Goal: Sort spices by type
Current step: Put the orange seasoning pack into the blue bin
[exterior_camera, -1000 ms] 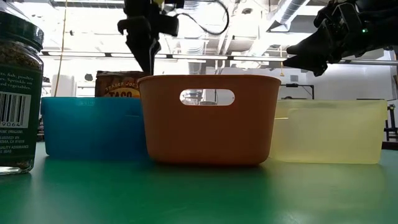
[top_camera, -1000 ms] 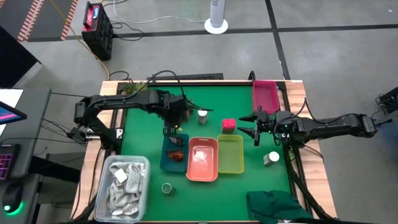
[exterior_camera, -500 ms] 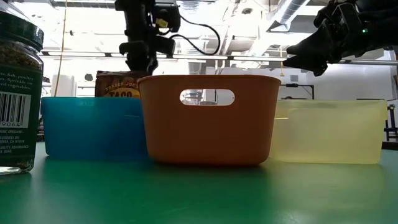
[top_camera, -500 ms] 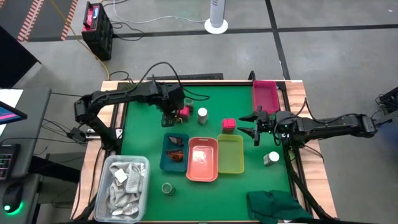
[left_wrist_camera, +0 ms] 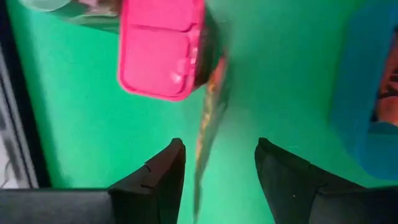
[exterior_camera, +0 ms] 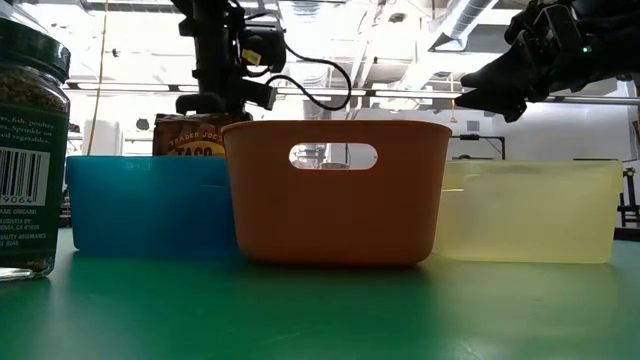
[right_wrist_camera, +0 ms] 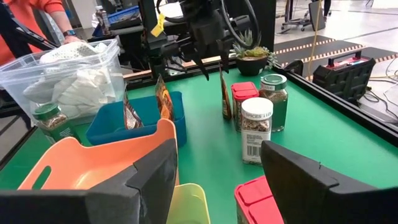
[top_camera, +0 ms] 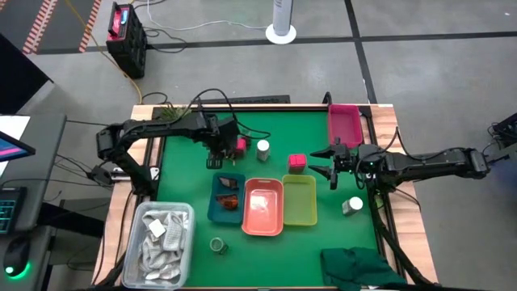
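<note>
My left gripper [top_camera: 216,158] [left_wrist_camera: 219,144] is open and points down over a dark brown-orange packet [left_wrist_camera: 205,118] [right_wrist_camera: 224,94]. The packet stands on edge between the fingers and leans against a pink cube box [left_wrist_camera: 160,50] [top_camera: 240,145]. A green-lidded jar [right_wrist_camera: 273,96] and a white-lidded jar [top_camera: 262,149] [right_wrist_camera: 256,127] stand beside that box. More packets [top_camera: 229,194] stick up in the blue tray [top_camera: 212,206]. A second pink cube [top_camera: 296,162] sits left of my open right gripper [top_camera: 323,167]. Another white-lidded jar [top_camera: 351,206] and a green-lidded jar [top_camera: 216,244] [exterior_camera: 30,150] stand near the front.
An orange tray [top_camera: 263,222] and a yellow-green tray [top_camera: 300,217] sit side by side right of the blue one. A pink tray [top_camera: 345,123] lies at the far right corner. A clear bin of white sachets [top_camera: 159,234] and a green cloth [top_camera: 355,267] lie at the near edge.
My left gripper has shifted a little and come down, so the pink cube box that it covered now shows in the high view. My right arm has kept still.
</note>
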Tool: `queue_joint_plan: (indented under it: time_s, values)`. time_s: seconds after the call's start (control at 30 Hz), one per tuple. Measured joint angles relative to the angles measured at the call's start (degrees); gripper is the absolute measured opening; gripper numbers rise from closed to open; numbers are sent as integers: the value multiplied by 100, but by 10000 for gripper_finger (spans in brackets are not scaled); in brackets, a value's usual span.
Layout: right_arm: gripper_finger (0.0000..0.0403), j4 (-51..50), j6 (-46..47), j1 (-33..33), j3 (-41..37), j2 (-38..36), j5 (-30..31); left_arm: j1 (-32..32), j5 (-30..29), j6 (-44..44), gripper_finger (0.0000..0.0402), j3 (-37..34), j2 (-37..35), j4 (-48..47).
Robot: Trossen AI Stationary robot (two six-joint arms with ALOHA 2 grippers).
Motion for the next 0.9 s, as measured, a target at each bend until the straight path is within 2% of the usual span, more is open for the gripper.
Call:
queue_joint_plan:
  time_s: [0.13,0.3,0.37,0.63,0.77,0.9]
  values:
    - [260,9,-15,0,0,0,-1,2,-38,-111,133,0,0,82]
    - [260,20,-28,0,0,0,-1,2,-40,-244,34,0,0,80]
    - [260,71,-2,0,0,0,-2,2,-40,-376,10,0,0,77]
    - [260,159,14,14,2,0,-2,-110,19,-714,1,550,-45,-357]
    - [260,146,16,13,2,0,-1,-249,326,-894,1,1030,-122,-427]
    - [260,140,16,13,2,0,-2,-441,906,-1119,1,1345,-302,-315]
